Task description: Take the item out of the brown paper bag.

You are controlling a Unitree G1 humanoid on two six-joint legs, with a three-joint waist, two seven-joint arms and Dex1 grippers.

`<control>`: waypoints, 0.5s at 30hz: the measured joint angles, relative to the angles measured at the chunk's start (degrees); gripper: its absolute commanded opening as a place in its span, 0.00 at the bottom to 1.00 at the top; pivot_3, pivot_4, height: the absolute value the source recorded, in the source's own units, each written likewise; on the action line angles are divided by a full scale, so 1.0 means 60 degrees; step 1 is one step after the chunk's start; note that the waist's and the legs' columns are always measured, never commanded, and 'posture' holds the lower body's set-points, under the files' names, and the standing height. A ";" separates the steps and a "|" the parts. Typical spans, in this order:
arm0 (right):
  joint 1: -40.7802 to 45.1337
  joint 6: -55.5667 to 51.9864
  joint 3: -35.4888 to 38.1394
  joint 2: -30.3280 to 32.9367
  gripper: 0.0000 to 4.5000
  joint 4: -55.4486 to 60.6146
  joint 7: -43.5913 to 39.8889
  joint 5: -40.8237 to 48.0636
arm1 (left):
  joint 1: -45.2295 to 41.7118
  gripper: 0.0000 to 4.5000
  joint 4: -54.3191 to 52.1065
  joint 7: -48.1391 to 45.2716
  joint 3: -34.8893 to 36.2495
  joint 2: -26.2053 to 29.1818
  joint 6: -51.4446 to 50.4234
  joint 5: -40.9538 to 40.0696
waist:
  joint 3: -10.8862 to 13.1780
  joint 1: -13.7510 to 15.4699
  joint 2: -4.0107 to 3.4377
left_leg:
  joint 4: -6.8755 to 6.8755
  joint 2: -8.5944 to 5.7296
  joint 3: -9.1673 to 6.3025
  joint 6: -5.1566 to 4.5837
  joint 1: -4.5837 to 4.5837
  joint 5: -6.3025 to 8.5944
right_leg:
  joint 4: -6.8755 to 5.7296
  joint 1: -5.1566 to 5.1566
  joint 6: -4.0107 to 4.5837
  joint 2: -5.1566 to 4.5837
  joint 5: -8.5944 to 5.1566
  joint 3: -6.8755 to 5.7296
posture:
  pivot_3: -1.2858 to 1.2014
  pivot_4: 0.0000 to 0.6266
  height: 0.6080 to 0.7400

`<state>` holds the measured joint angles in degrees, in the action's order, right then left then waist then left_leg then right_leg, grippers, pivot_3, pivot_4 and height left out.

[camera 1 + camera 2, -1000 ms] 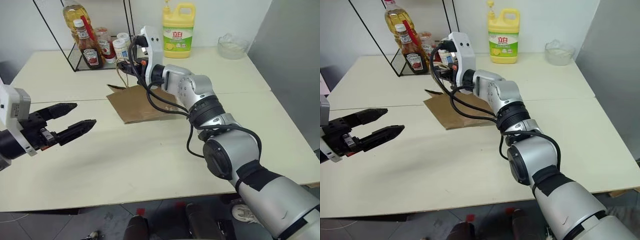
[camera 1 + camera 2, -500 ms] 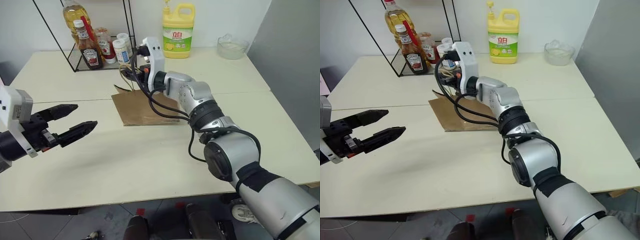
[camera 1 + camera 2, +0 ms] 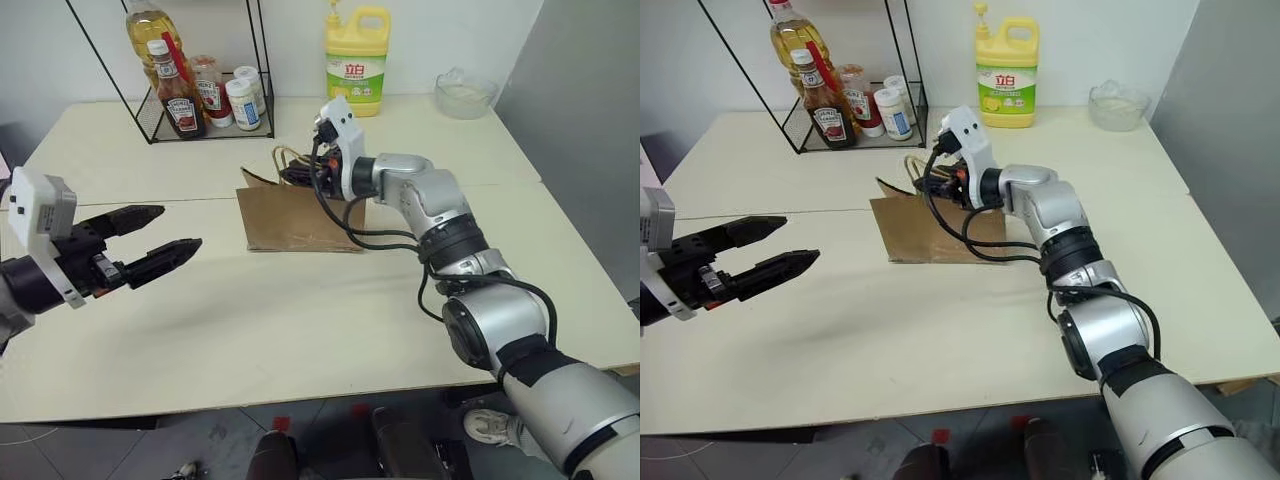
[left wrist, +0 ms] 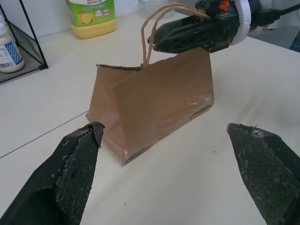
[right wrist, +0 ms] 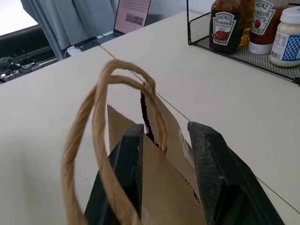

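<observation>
The brown paper bag stands upright at mid table, its twisted-cord handles rising from its mouth. My right gripper is at the bag's top from the right side. Its fingers stand apart astride the bag's upper edge, with the handle loops beside one finger, so it is open. My left gripper hovers open to the bag's left, well apart from it, with nothing between its fingers. The item is in view.
A black wire rack at the back left holds ketchup bottles, an oil bottle and white jars. A yellow detergent jug stands behind the bag and a glass bowl at the back right. The table's right edge is near the arm.
My right gripper moved right and down with the handles. The bag went from lying tilted to standing upright, and the fingers have parted. The left gripper stayed in place.
</observation>
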<state>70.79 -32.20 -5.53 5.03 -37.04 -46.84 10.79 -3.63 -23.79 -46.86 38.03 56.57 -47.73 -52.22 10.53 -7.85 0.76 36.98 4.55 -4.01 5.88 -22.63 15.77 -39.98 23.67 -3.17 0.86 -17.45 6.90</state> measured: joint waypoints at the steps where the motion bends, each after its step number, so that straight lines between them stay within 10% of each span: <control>1: -0.0056 -0.0089 -0.0050 0.0078 0.59 0.0155 -0.0074 -0.0004 | -0.0075 1.00 0.0045 -0.0013 -0.0106 0.0000 0.0044 0.0034 | 0.0000 0.0001 0.0000 | 0.0000 0.0000 0.0000 0.0000 -0.0001 0.0000 | 0.0002 0.0000 0.0000 0.0000 0.0000 0.0000 | 0.52 0.24 1.00; 7: -0.0239 -0.0411 -0.0126 0.0390 0.96 0.0885 -0.0212 0.0000 | -0.0549 1.00 0.0416 -0.0215 -0.0633 0.0000 0.0319 0.0255 | 0.0000 0.0013 0.0000 | -0.0001 -0.0001 0.0000 0.0001 -0.0002 -0.0001 | 0.0002 0.0000 0.0000 0.0000 0.0000 -0.0001 | 0.52 0.24 1.00; 15: -0.0391 -0.0713 -0.0122 0.0565 0.98 0.1477 -0.0256 0.0053 | -0.1034 1.00 0.0795 -0.0444 -0.1146 0.0000 0.0388 0.0469 | 0.0000 0.0010 0.0000 | 0.0001 -0.0001 0.0000 0.0000 0.0000 -0.0002 | 0.0000 0.0000 0.0000 0.0001 0.0000 0.0000 | 0.52 0.24 1.00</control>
<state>68.44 -36.48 -6.27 8.42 -28.18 -48.38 11.11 -9.84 -19.01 -49.53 31.15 56.57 -45.41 -49.41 10.53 -7.79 0.76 36.98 4.54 -4.01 5.88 -22.62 15.76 -39.98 23.67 -3.17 0.86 -17.45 6.90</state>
